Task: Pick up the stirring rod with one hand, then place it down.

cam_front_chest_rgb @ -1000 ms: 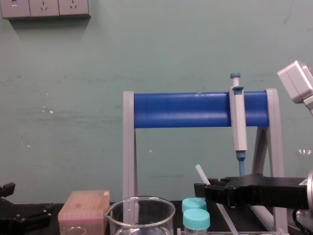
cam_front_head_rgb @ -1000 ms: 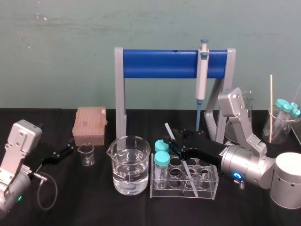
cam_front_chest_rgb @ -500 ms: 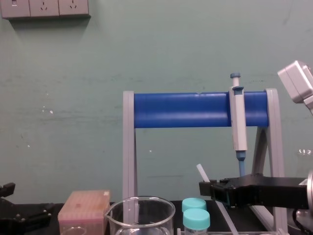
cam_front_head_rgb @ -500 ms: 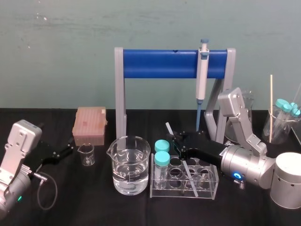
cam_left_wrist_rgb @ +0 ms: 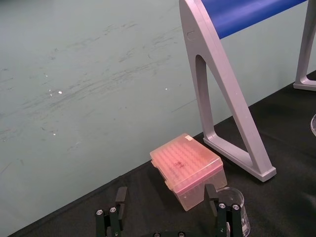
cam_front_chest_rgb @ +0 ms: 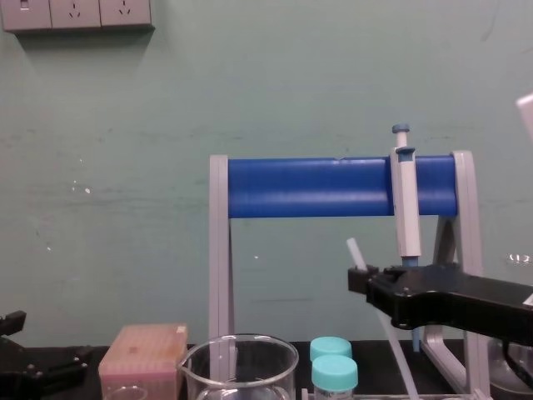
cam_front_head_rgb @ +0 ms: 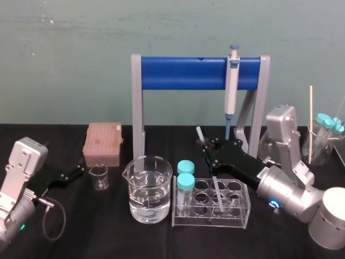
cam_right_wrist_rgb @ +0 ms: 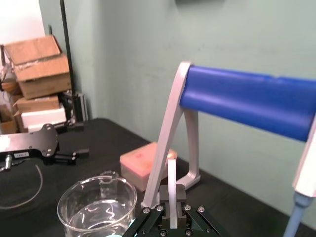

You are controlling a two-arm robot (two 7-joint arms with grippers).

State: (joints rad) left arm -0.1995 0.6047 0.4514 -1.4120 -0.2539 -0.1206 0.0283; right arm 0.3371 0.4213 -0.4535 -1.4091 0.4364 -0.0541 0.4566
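Note:
The stirring rod (cam_front_head_rgb: 216, 189) is a thin whitish stick, tilted, with its top end leaning towards the blue-barred stand. My right gripper (cam_front_head_rgb: 207, 145) is shut on its upper part, above the clear tube rack (cam_front_head_rgb: 237, 213). The rod's lower end still reaches down into the rack. From the chest view the rod (cam_front_chest_rgb: 356, 252) pokes up out of the right gripper (cam_front_chest_rgb: 361, 280) in front of the stand. The right wrist view has the rod (cam_right_wrist_rgb: 171, 180) clamped between the black fingers (cam_right_wrist_rgb: 180, 194). My left gripper (cam_front_head_rgb: 77, 172) rests open on the table at the left, holding nothing (cam_left_wrist_rgb: 166, 193).
A water-filled beaker (cam_front_head_rgb: 147, 189) and two teal-capped tubes (cam_front_head_rgb: 185, 175) stand left of the rod. Behind are the blue-barred stand (cam_front_head_rgb: 183, 73) with a hanging pipette (cam_front_head_rgb: 232, 89), a pink tip box (cam_front_head_rgb: 102, 143) and a small beaker (cam_front_head_rgb: 99, 177). Glassware (cam_front_head_rgb: 323, 137) crowds the far right.
The right gripper closed on the rod, then rose and pulled back towards the stand. The rod came up with it and stands steeper. The left arm stayed still.

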